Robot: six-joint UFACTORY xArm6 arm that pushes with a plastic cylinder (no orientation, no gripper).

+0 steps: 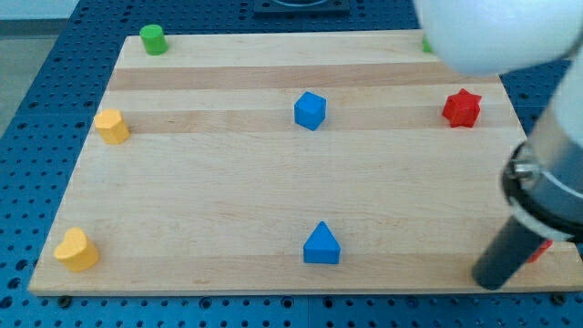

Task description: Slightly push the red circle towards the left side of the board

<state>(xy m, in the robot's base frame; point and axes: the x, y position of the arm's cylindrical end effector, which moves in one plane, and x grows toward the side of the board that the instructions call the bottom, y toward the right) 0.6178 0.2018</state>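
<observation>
The red circle (541, 251) shows only as a small red sliver at the view's bottom right, mostly hidden behind my rod. My tip (487, 281) rests on the board near its bottom edge, just left of that red sliver. I cannot tell whether they touch. The wooden board (209, 200) fills most of the view.
A red star (461, 107) lies at the upper right and a blue cube (310, 110) at top centre. A blue triangle (321, 244) lies bottom centre, a green cylinder (152, 39) top left. A yellow block (111, 126) and a yellow heart (76, 250) lie along the left edge. A green block (426, 43) peeks out beside the arm (496, 32).
</observation>
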